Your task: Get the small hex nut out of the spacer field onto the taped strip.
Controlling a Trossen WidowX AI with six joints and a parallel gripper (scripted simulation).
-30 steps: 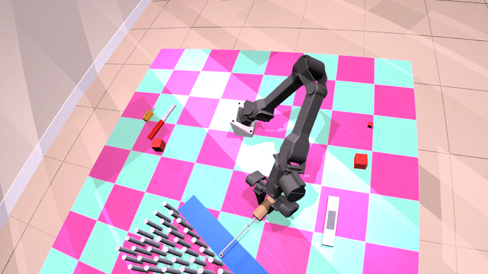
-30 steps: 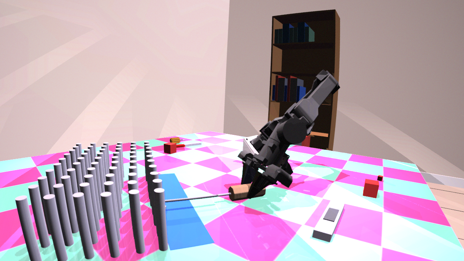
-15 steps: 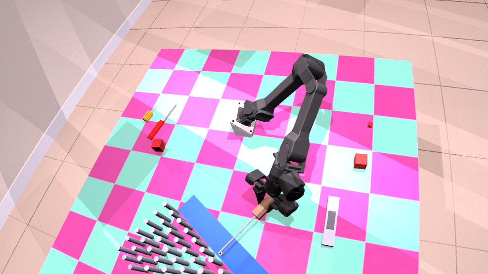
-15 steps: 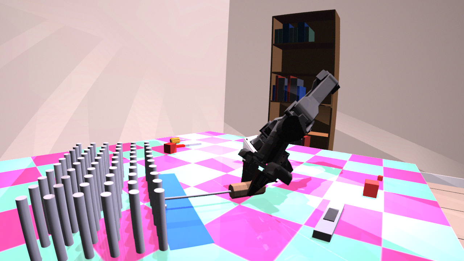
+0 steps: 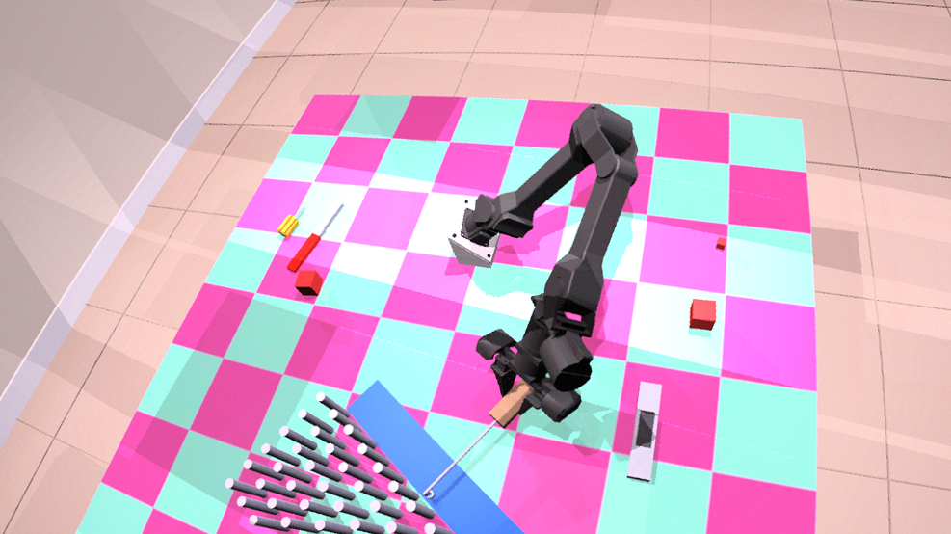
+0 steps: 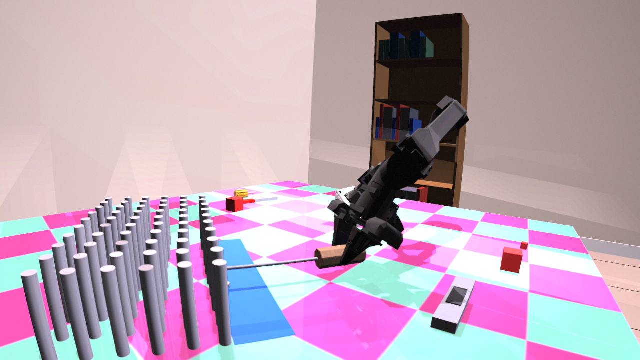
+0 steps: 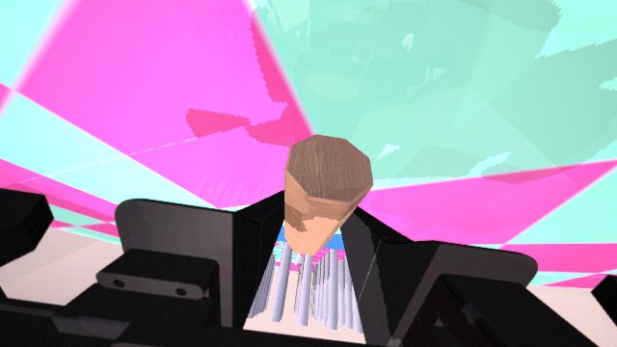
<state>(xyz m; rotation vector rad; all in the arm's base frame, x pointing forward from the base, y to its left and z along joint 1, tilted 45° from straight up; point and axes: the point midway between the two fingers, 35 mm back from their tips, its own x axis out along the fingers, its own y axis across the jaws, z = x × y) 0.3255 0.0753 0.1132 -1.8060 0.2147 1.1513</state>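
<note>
My gripper (image 5: 522, 395) (image 6: 341, 254) (image 7: 314, 200) is shut on the wooden handle (image 5: 505, 410) (image 6: 328, 258) (image 7: 329, 169) of a hook tool. Its thin metal rod (image 5: 465, 455) (image 6: 277, 263) reaches across the blue taped strip (image 5: 491, 529) (image 6: 264, 317) (image 7: 335, 241). The curled tip lies over the strip's edge, close beside the front row of standing grey spacers (image 5: 271, 525) (image 6: 222, 304) (image 7: 303, 294). In the exterior view a front spacer partly hides the tip. The spacers stand upright. I cannot make out the hex nut apart from the small curled tip.
A grey-white bar (image 5: 648, 396) (image 6: 447, 315) lies right of the gripper. A red cube (image 5: 702, 313) (image 6: 511, 259) and a tiny one (image 5: 721, 243) (image 6: 524, 245) sit farther right. Another red cube (image 5: 307, 282) (image 6: 234, 204), a red-handled tool (image 5: 304, 252) and a yellow-handled tool (image 5: 287, 225) (image 6: 241, 193) lie back left.
</note>
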